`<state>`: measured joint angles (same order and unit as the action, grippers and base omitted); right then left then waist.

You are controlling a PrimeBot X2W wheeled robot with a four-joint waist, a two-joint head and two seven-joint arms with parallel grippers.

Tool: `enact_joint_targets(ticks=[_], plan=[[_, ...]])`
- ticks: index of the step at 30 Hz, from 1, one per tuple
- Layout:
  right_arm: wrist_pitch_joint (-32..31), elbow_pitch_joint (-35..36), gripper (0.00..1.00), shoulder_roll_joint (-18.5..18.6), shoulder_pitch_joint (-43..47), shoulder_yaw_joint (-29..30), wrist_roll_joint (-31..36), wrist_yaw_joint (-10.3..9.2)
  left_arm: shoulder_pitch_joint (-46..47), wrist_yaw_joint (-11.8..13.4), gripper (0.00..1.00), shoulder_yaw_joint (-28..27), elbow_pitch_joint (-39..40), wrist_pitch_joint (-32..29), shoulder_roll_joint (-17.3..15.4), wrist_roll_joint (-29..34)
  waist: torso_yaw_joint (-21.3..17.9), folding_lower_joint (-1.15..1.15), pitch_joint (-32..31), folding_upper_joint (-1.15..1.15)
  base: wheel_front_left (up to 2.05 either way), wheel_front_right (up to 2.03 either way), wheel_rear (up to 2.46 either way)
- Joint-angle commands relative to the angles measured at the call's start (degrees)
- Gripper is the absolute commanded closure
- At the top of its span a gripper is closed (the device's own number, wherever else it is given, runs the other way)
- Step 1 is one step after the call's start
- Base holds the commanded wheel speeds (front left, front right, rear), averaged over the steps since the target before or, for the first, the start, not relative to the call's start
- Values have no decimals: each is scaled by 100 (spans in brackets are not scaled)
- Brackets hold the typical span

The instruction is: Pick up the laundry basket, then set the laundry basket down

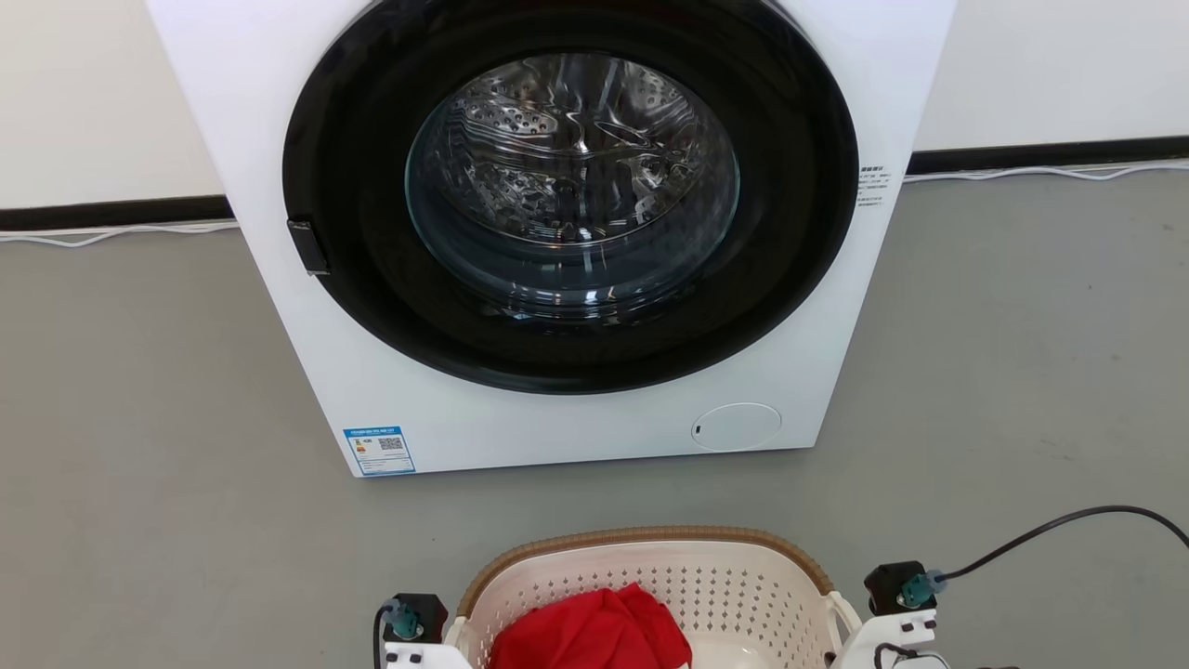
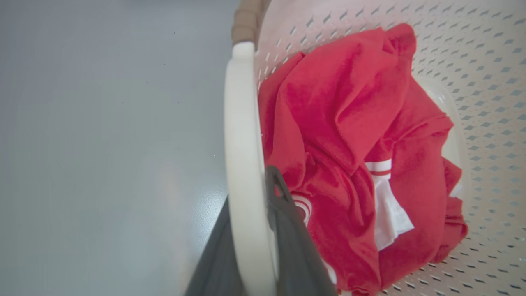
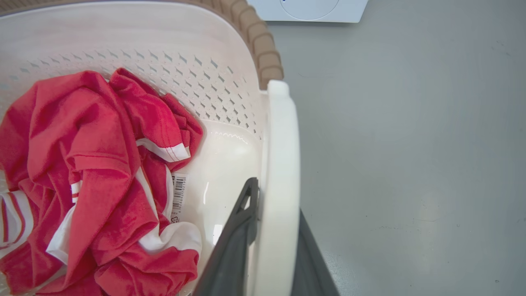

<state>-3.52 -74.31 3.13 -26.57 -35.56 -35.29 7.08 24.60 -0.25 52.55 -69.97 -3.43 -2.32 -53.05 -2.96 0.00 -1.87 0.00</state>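
Observation:
The laundry basket (image 1: pixel 650 537), cream-white and perforated with a tan woven-look rim, is at the bottom centre of the head view, just in front of the washer. A red garment with white trim (image 1: pixel 594 632) lies inside it. In the left wrist view my left gripper (image 2: pixel 248 189) is shut on the basket's white loop handle (image 2: pixel 240 123), one dark finger inside the basket and one outside. My right gripper (image 3: pixel 276 201) clamps the opposite handle (image 3: pixel 283 144) the same way. I cannot tell whether the basket rests on the floor.
A white front-loading washer (image 1: pixel 557 427) with a closed round glass door (image 1: pixel 571 177) stands right behind the basket. Grey floor spreads to both sides. A black cable (image 1: pixel 1068 516) arcs from my right wrist, and white cords (image 1: pixel 1022 172) run along the wall base.

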Motion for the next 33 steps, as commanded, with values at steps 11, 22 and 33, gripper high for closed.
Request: enact_joint_targets(ticks=[11, 22, 33], plan=[[105, 96, 100, -25, -81, -250, -84, 41, 82, -43, 100, 139, 16, 82, -55, -158, 2, 0, -25, 0, 0, 0, 0], [119, 78, 100, -25, -116, -337, -189, 41, 148, -38, 100, 300, -12, 108, -55, -337, 18, 0, 11, 0, 0, 0, 0], [205, 79, 100, -25, -175, -420, -297, 41, 244, -6, 100, 426, -37, 150, -55, -502, 3, 0, 147, 0, 0, 0, 0]])
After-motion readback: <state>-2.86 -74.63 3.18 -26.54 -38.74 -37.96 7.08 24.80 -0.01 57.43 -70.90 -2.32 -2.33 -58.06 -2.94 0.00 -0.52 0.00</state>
